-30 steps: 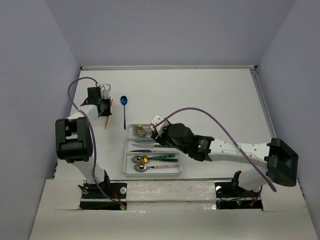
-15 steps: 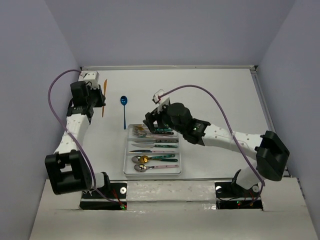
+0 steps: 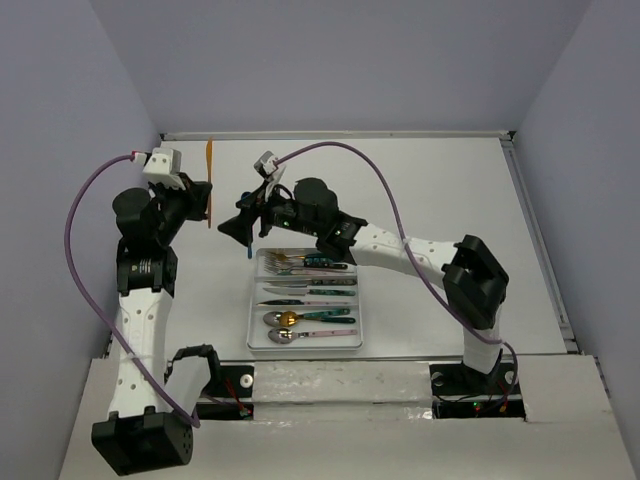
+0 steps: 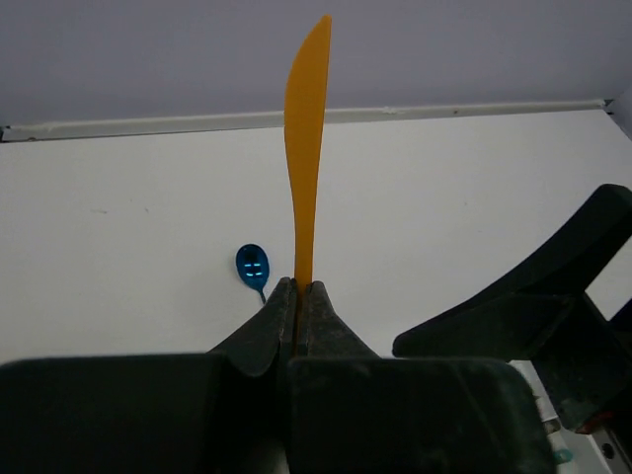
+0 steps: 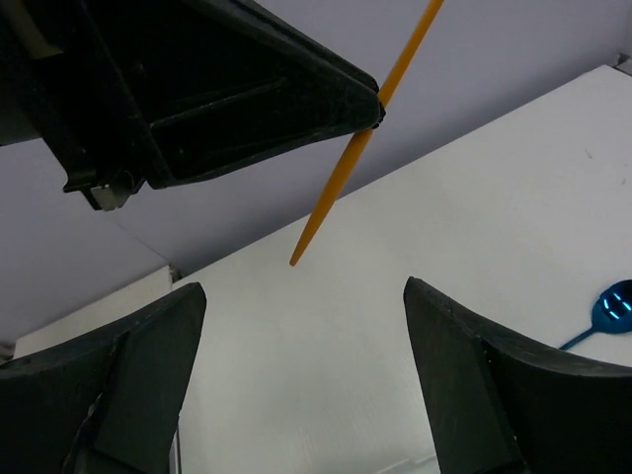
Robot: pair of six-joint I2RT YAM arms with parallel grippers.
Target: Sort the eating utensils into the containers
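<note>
My left gripper is shut on an orange knife and holds it in the air at the back left. In the left wrist view the knife sticks straight up out of the closed gripper. My right gripper is open and empty, over the blue spoon just behind the white tray. In the right wrist view the gripper stands wide apart, with the knife ahead and the spoon's head at the right edge. The tray holds forks, knives and spoons in its three compartments.
The spoon's head lies on the white table below the knife. One black finger of the right gripper shows at the right of the left wrist view. The left gripper body fills the top left of the right wrist view. Lilac walls enclose the table.
My left arm has lifted the orange knife off the table and swung it up and back. My right gripper has moved from over the tray's far end leftwards, to over the blue spoon.
</note>
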